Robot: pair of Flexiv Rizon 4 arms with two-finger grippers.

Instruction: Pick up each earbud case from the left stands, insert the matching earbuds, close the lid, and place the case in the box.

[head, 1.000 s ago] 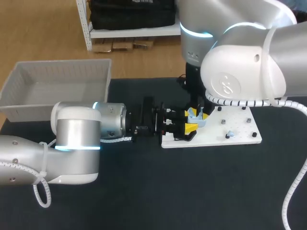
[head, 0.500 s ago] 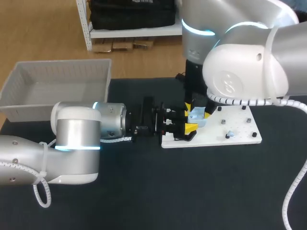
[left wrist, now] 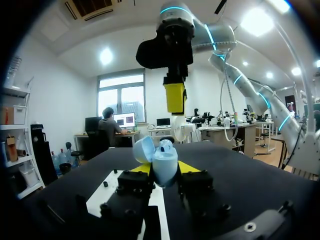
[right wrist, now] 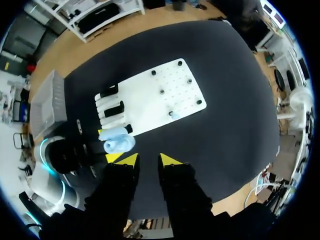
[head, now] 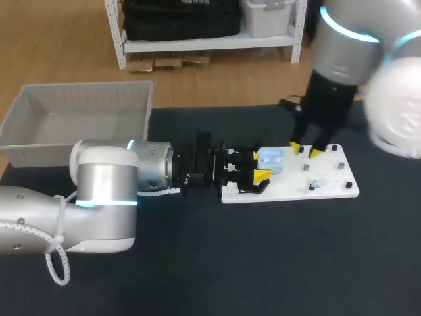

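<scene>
The earbud case (head: 270, 160) is pale blue, smooth and rounded, with its lid hinged open. It is clamped between the 2 yellow fingertips of the left gripper (head: 261, 166), at the near edge of the white board (head: 332, 189). The board is flat and rectangular, studded with small black pegs. 1 pale blue earbud (head: 316, 184) lies on it, ahead of the left gripper. The right gripper (head: 305, 151) hangs above and beyond the case, released, fingers parted. The dark matte table (head: 263, 263) spreads wide around the board. The grey straight-walled box (head: 79, 108) stands well behind the left gripper.
</scene>
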